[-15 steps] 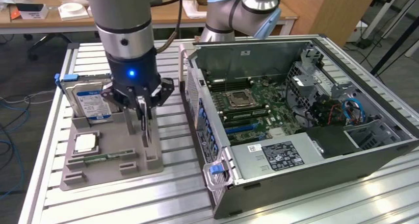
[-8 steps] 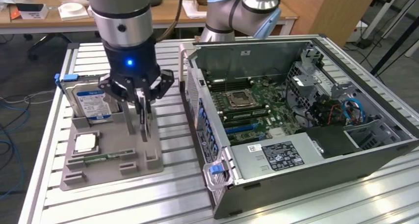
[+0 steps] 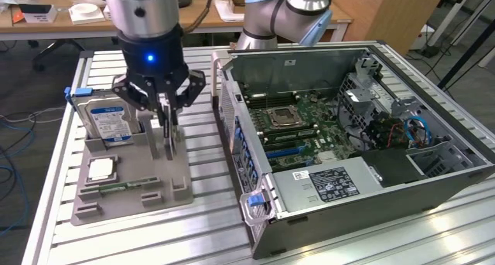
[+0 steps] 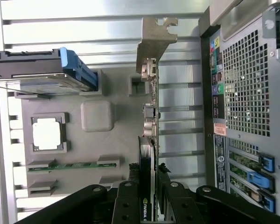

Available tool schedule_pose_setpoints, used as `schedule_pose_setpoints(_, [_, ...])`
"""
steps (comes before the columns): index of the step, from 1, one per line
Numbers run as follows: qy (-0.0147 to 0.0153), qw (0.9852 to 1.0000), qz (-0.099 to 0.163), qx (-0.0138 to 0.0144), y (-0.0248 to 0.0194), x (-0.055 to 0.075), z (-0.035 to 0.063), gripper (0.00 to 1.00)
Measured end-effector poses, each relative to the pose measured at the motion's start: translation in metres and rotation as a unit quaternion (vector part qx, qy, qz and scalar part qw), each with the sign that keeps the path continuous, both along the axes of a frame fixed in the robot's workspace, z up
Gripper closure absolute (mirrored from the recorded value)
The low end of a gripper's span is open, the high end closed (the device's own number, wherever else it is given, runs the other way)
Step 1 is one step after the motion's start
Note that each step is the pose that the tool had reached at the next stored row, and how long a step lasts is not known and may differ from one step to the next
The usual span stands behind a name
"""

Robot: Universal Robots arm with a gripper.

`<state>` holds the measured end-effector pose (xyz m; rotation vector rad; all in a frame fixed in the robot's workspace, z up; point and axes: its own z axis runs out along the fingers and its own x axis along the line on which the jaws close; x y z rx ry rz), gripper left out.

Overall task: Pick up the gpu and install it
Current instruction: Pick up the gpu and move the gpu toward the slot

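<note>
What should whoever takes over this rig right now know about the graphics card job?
Tool: the black tool is closed on the thin dark gpu circuit card with a silver metal bracket, one finger on each face.
Things: the card stands on edge at the grey plastic holder tray, beside the open grey computer case.
Done: card grasped.
Left: the card is not yet in the case.
</note>
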<state>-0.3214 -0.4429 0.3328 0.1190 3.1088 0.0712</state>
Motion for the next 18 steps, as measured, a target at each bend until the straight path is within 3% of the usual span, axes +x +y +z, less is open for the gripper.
schedule_pose_setpoints(18, [0.0,1.0,0.0,0.0,0.0,0.0,0.0584,0.74])
